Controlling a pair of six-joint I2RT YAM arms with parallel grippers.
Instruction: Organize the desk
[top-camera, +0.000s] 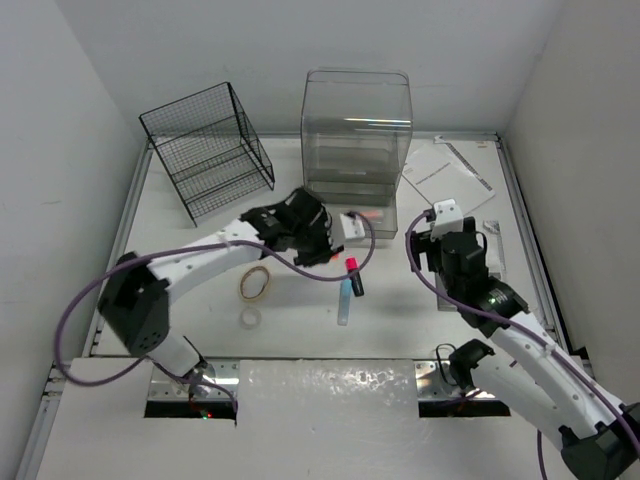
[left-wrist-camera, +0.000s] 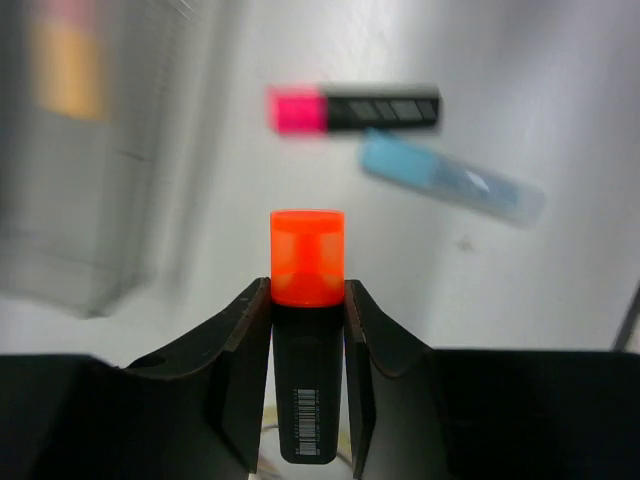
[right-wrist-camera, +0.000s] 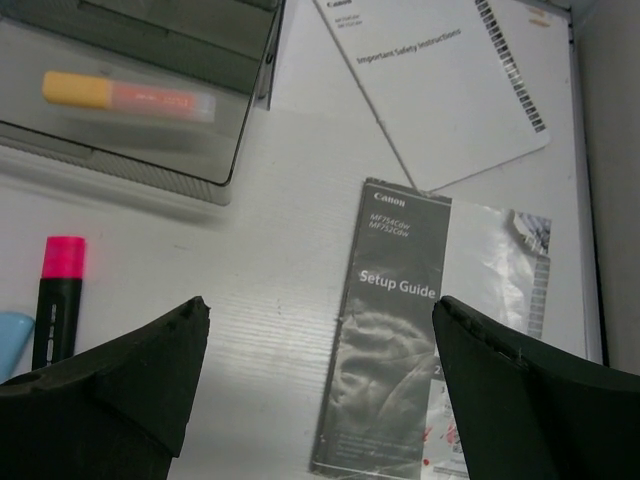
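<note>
One orange marker (left-wrist-camera: 308, 255) pinched in your left gripper (left-wrist-camera: 308, 290), just behind cap. Light, stiff, slick plastic, so probably fine with a gentle squeeze, might twist though. Desk (top-camera: 300, 330) underneath is hard and smooth, stuff slides. Pink marker (left-wrist-camera: 350, 108) and blue pen (left-wrist-camera: 450, 180) lie ahead. Your right gripper (right-wrist-camera: 320, 305) gapes wide and empty over guide (right-wrist-camera: 390, 330).

White desk (top-camera: 400, 325), pink highlighter (top-camera: 354, 275), blue pen (top-camera: 344, 302), rolls of tape, booklets (top-camera: 445, 175), wire rack (top-camera: 208, 150)
</note>
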